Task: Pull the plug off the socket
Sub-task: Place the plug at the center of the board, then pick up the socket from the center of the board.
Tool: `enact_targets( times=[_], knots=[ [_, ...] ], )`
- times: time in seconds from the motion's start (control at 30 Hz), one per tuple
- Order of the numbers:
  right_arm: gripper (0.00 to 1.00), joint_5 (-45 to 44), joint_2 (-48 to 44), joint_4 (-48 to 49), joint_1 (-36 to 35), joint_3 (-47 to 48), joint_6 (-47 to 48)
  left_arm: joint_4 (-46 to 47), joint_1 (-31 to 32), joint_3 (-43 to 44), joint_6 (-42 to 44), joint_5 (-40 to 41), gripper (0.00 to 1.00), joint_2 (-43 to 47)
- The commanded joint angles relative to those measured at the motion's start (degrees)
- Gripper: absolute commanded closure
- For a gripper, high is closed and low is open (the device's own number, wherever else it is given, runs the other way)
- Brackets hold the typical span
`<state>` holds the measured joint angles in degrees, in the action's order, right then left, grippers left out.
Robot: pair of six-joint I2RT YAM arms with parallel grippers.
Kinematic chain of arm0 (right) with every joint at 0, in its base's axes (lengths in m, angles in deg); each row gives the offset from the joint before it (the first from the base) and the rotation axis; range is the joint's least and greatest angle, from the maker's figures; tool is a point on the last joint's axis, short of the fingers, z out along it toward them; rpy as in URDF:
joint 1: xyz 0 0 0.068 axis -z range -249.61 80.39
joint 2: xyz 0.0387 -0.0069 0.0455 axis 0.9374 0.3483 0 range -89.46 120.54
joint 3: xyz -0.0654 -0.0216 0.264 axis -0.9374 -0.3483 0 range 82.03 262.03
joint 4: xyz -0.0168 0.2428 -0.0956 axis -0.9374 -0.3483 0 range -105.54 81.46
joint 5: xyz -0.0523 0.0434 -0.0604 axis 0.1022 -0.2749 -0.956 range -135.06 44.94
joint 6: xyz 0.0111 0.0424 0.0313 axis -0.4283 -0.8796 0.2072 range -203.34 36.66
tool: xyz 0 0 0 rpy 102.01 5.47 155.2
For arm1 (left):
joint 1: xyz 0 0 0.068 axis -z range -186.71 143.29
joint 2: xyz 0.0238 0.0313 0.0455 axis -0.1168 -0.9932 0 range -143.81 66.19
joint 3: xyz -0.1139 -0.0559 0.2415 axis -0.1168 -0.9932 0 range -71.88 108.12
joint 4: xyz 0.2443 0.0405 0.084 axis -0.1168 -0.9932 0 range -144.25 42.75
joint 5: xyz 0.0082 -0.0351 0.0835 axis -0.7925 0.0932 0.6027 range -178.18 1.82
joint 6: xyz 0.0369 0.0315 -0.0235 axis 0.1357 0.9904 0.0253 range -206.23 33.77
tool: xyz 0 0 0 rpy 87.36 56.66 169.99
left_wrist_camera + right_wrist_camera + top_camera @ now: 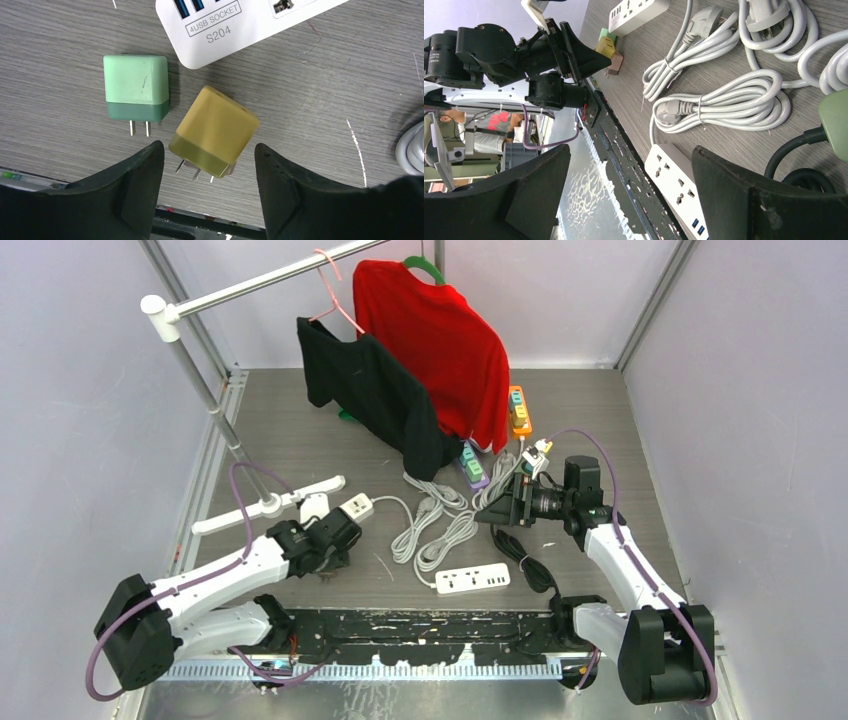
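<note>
- The yellow plug [215, 130] lies on top of a brown one and the green plug [136, 85] lies loose on the bench [325, 100] at the centre of the left wrist view. Their prongs are bare and point toward the bottom of the frame. The white strip [240, 30] is just above them in the upper middle. Neither plug is seated in it, so both look already pulled.
- The left gripper [207, 148] is spread wide, one finger on each side of the yellow plug's prong end, and touches neither plug. I read this as a release or a low hover over the bench.
- In the top view the left arm reaches forward and low from the lower left, with its wrist pitched down beside the strip's end at centre left.
- The right gripper [631, 150] is likewise apart and empty. It is turned on its side above the bench and looks across coiled cables [724, 100] and a second strip [674, 175].
- In the top view it sits right of centre, near a purple strip [480, 480]. The teal plugs [470, 455] on that strip seem to be seated, though they are too small to be sure. That is probably where work remains.
</note>
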<state>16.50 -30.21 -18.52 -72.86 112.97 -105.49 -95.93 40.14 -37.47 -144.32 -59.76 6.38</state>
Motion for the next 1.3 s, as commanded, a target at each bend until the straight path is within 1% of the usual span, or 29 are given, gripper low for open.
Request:
enact_targets(
  times=[0.0, 0.13, 0.27, 0.4, 0.47, 0.6, 0.67, 0.73, 0.87, 0.97, 1.0, 1.07, 1.17, 1.27],
  knots=[
    [0.04, 0.1, -1.2, 1.0, 0.2, 0.3, 1.1, -1.8, -0.3, 2.7, -0.4, 0.6, 0.31, -0.3],
    [0.04, 0.1, -1.3, 1.0, 0.2, 0.2, 1.2, -4.1, -0.3, 6.4, 0.5, 0.4, 0.26, -0.7],
    [0.04, 0.2, -1.3, 0.9, 0.3, 0.2, 1.8, -6.3, -0.4, 11.8, 2.9, -0.4, 0.21, -1.4],
    [0.03, 0.3, -1.7, 0.8, 0.4, 0.1, 2.8, -6.8, -0.3, 16.9, 6.3, -2.2, 0.19, -2.4],
    [0.02, 0.2, -1.9, 0.3, 0.5, 0.2, 3.9, -6.5, -0.3, 19.2, 7.7, -3.7, 0.19, -2.9],
    [0.0, 0.1, -2.1, -2.8, 0.4, 1.2, 8.2, -4.4, -0.3, 22.4, 9.6, -7.1, 0.18, -3.2],
    [0.0, 0.1, -1.9, -6.1, 0.4, 2.7, 13.4, -2.4, -0.3, 22.8, 9.9, -8.8, 0.18, -3.0],
    [0.0, 0.2, -1.3, -11.8, 0.3, 4.9, 20.5, 0.9, -0.3, 21.8, 9.8, -11.2, 0.18, -2.1],
    [0.0, -1.5, -0.2, -27.1, -1.1, 10.3, 41.4, 9.6, -0.3, 17.5, 8.9, -15.3, 0.17, 0.9],
    [0.0, -4.8, 0.8, -38.2, -3.9, 13.7, 57.4, 15.9, -0.3, 13.1, 7.2, -17.0, 0.17, 3.7],
    [0.0, -6.4, 1.1, -40.6, -5.4, 14.3, 62.4, 18.1, -0.3, 11.5, 6.6, -17.6, 0.16, 4.6],
    [0.0, -9.8, 1.8, -43.4, -8.7, 14.8, 69.8, 22.5, -0.3, 8.4, 5.2, -18.7, 0.16, 6.5],
    [0.0, -13.6, 2.4, -44.8, -14.3, 14.3, 78.4, 27.5, -0.3, 4.7, 3.3, -20.1, 0.16, 8.8],
    [0.0, -16.1, 3.4, -44.5, -18.8, 13.5, 82.5, 28.8, -0.3, 2.9, 2.5, -20.5, 0.16, 10.4]
  ],
)
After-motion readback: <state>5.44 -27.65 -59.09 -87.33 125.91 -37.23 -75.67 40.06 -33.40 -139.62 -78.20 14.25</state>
